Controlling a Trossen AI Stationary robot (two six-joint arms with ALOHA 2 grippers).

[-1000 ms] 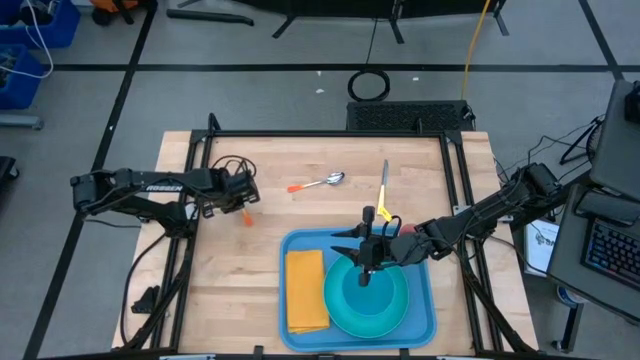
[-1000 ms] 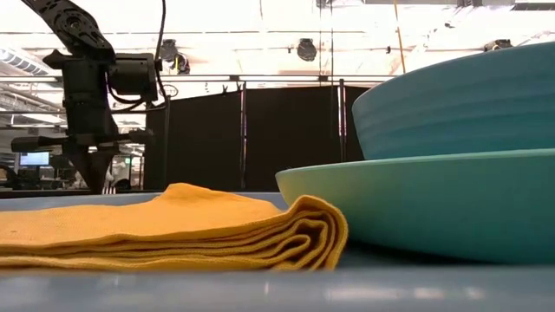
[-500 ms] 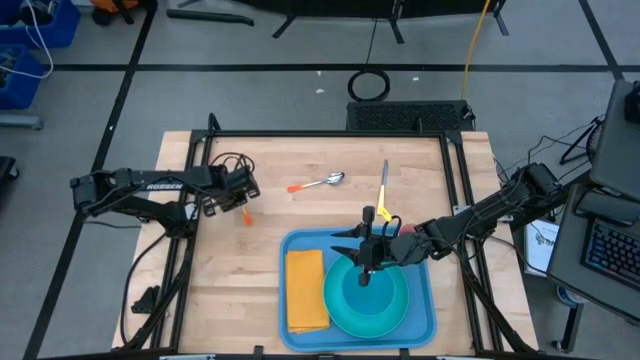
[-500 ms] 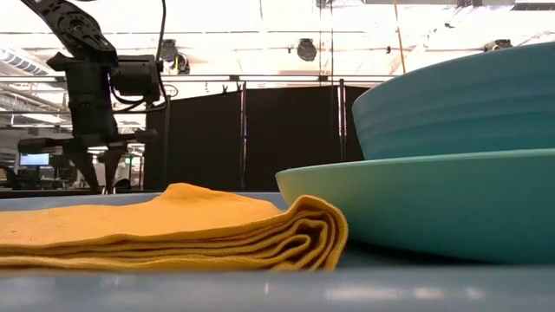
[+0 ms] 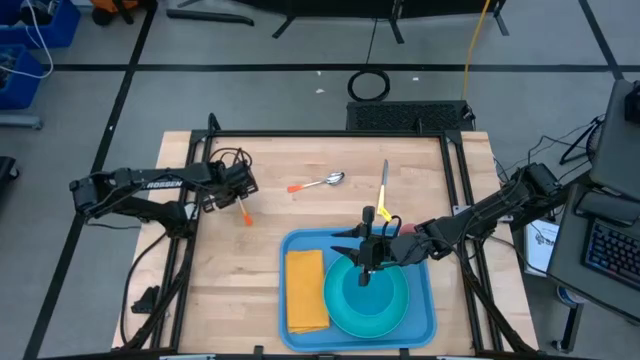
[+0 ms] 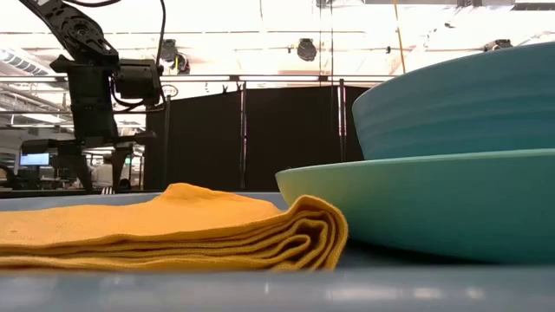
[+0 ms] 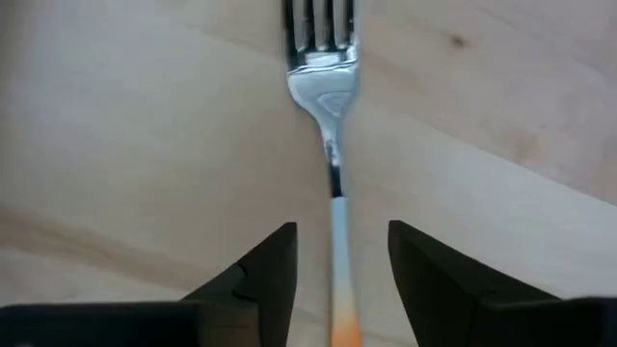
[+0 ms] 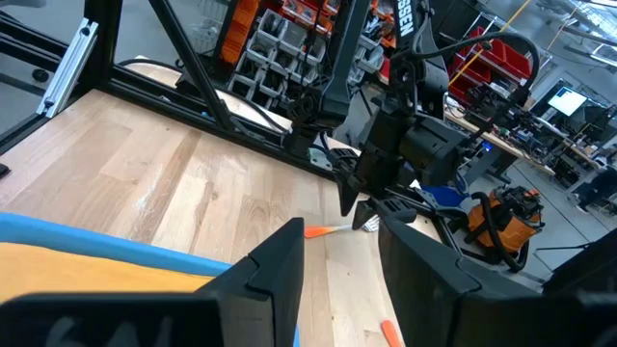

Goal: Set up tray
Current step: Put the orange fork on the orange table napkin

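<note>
You had the tray (image 5: 424,308) at the worktop's (image 5: 240,290) near edge, right of the middle. On it a folded yellow napkin (image 5: 306,290) lay along the tray's left side, and a turquoise plate (image 5: 342,311) sat just beside it with a darker blue bowl (image 5: 372,290) resting on the plate. In the low view the napkin (image 6: 173,230) and the plate (image 6: 434,204) stood close together, with the bowl (image 6: 460,100) on top of the plate.

Your right end effector (image 5: 366,268) hung over the far rim of the bowl, its arm reaching in from the right edge. Its fingers (image 8: 280,280) stood apart with nothing between them.

Farther back, your left end effector (image 5: 242,199) was over the left part of the worktop, well apart from the tray, pointed down at a fork (image 5: 244,210) with an orange handle. In the left wrist view the fork (image 7: 333,154) lay flat on the wood, its handle running between the two fingers (image 7: 270,275), which were spread on either side and not touching it. The right wrist view showed that end effector (image 8: 371,207) just above the fork (image 8: 333,229).

Toward the far edge, a spoon (image 5: 320,183) with an orange handle lay near the middle, and a knife (image 5: 385,190) with a yellow handle lay just right of it, pointing to the far edge.
</note>
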